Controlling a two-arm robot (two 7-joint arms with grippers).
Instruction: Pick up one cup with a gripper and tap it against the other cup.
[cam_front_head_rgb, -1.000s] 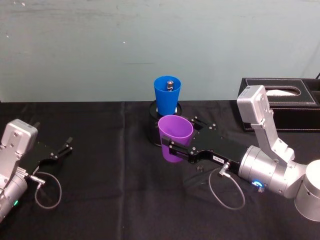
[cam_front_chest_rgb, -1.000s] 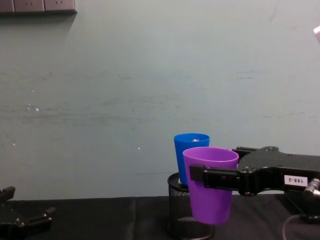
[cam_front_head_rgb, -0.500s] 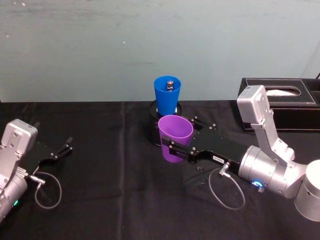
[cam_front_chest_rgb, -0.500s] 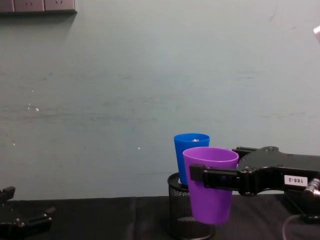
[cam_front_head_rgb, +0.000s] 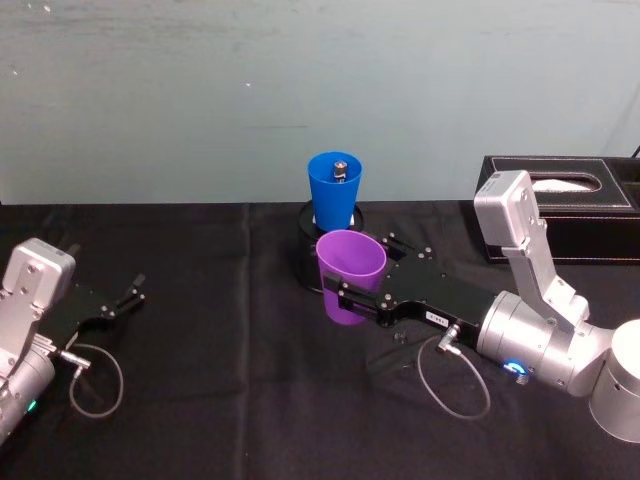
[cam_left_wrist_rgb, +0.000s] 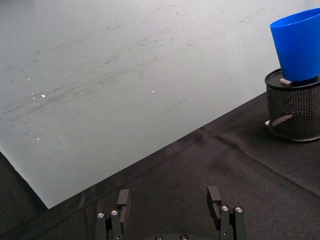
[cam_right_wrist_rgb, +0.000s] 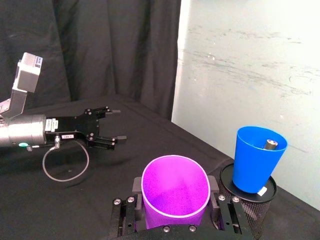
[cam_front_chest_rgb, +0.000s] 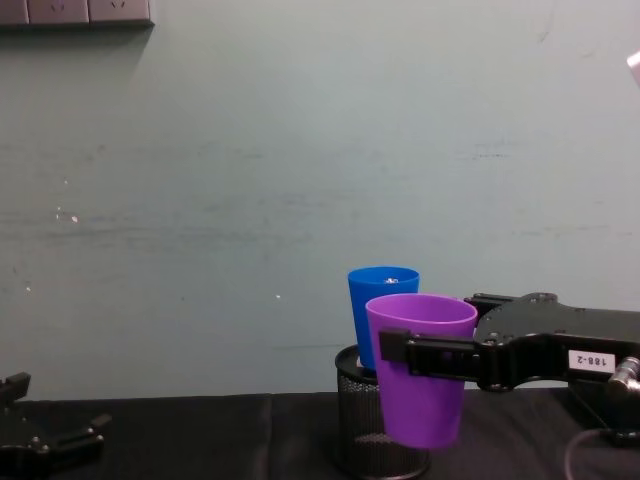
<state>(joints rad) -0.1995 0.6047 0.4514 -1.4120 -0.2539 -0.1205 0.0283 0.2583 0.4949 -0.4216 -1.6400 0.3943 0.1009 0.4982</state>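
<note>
My right gripper (cam_front_head_rgb: 345, 291) is shut on the purple cup (cam_front_head_rgb: 349, 274), gripping it upright and clear of the table just in front of the blue cup (cam_front_head_rgb: 333, 189). The blue cup stands on an upturned black mesh pen holder (cam_front_chest_rgb: 372, 425) near the back wall, with a small metal object inside it. From the chest the purple cup (cam_front_chest_rgb: 420, 366) overlaps the blue cup (cam_front_chest_rgb: 376, 305) with the right gripper (cam_front_chest_rgb: 415, 353) clamped at its side. In the right wrist view the purple cup (cam_right_wrist_rgb: 174, 192) sits between the fingers, the blue cup (cam_right_wrist_rgb: 256, 158) a short gap away. My left gripper (cam_front_head_rgb: 132, 294) rests open at the far left.
A black tissue box (cam_front_head_rgb: 566, 207) stands at the back right, behind my right arm. The table (cam_front_head_rgb: 220, 380) is covered in black cloth, and a pale wall rises close behind the pen holder. Cables loop by both wrists.
</note>
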